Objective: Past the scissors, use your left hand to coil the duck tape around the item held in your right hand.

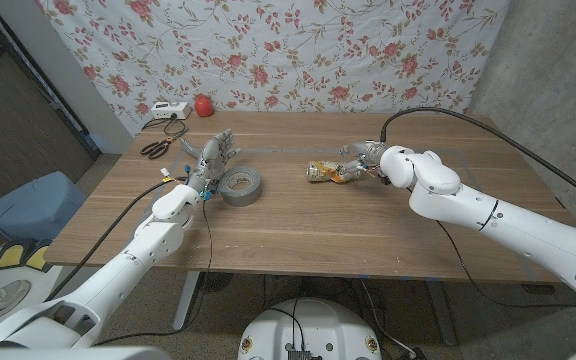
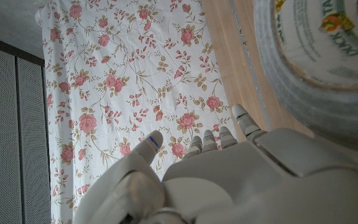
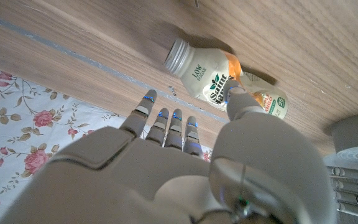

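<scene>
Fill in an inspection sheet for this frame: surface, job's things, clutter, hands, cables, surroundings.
Surface: brown wooden table.
Job's things: grey duct tape roll lying flat; small white labelled bottle on its side; black-handled scissors at far left.
Clutter: white box, red round object at the back edge.
Hands: left hand open beside the roll; right hand by the bottle, grip unclear.
Cables: black cable over right arm.
Surroundings: floral cloth backdrop.

tape: my grey duck tape roll point(image 1: 240, 186) lies flat on the wood, hole up | bottle: small white bottle point(image 1: 325, 173) with orange label, on its side, silver cap away from the tape | scissors point(image 1: 155, 148): dark-handled, far left corner
</scene>
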`<action>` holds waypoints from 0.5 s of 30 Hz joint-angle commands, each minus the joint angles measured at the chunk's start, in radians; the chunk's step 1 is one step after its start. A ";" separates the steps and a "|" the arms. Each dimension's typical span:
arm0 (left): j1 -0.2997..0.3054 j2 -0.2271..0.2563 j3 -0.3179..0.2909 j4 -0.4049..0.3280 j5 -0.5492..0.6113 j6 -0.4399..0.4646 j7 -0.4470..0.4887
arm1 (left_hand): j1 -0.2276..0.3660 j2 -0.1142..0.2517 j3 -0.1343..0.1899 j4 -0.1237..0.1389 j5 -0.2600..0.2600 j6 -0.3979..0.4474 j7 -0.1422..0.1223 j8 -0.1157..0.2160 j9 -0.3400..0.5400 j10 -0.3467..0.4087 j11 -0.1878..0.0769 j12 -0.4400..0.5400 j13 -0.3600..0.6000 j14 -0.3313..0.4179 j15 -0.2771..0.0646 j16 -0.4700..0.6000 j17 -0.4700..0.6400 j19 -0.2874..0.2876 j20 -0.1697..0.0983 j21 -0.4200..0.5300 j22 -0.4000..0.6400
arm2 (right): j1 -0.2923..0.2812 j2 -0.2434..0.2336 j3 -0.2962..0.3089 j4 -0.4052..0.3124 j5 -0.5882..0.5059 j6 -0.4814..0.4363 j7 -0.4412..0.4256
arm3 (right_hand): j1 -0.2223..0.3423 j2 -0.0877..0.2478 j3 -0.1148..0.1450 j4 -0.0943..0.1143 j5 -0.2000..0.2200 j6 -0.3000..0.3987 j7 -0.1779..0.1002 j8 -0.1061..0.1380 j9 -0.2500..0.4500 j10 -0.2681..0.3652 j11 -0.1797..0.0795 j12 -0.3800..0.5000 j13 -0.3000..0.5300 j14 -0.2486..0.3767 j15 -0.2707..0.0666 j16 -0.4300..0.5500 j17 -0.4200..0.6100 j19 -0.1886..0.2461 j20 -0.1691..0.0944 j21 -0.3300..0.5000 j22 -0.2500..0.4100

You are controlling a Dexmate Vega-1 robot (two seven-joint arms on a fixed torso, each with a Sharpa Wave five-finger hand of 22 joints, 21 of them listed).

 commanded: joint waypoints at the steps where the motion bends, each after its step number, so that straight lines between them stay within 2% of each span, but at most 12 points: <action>1: -0.010 -0.003 0.003 0.013 -0.002 0.005 -0.001 | -0.005 0.036 0.008 0.001 0.006 0.005 -0.002 0.007 0.005 0.002 0.002 0.005 0.005 0.002 0.000 0.005 0.004 0.005 0.002 -0.002 0.001 | 0.053 0.058 -0.052 0.070 -0.098 0.009 0.109 | 0.004 -0.006 0.009 0.003 -0.004 -0.006 -0.001 -0.001 0.005 -0.006 0.000 -0.006 0.003 -0.005 0.002 -0.001 0.002 0.001 -0.003 0.002 0.004; 10: -0.018 -0.004 0.004 0.023 -0.004 0.008 -0.002 | -0.006 0.036 0.008 0.001 0.006 0.005 -0.001 0.006 0.005 0.003 0.003 0.004 0.005 0.002 0.000 0.005 0.004 0.006 0.002 -0.004 0.001 | 0.077 0.096 -0.072 0.119 -0.138 0.044 0.155 | 0.014 -0.010 0.016 0.004 -0.003 -0.016 -0.003 -0.003 0.005 -0.009 0.000 -0.006 0.004 -0.003 0.000 0.000 0.003 0.007 -0.005 0.004 0.004; 15: -0.025 -0.009 0.006 0.033 -0.004 0.007 -0.004 | -0.007 0.036 0.008 0.001 0.006 0.005 -0.001 0.006 0.005 0.003 0.002 0.004 0.005 0.002 0.000 0.004 0.004 0.007 0.002 -0.005 0.001 | 0.088 0.117 -0.081 0.146 -0.155 0.065 0.172 | 0.023 -0.013 0.021 0.003 -0.001 -0.021 -0.002 -0.003 0.005 -0.008 0.002 -0.005 0.004 0.001 -0.002 0.001 0.004 0.016 -0.020 0.007 0.004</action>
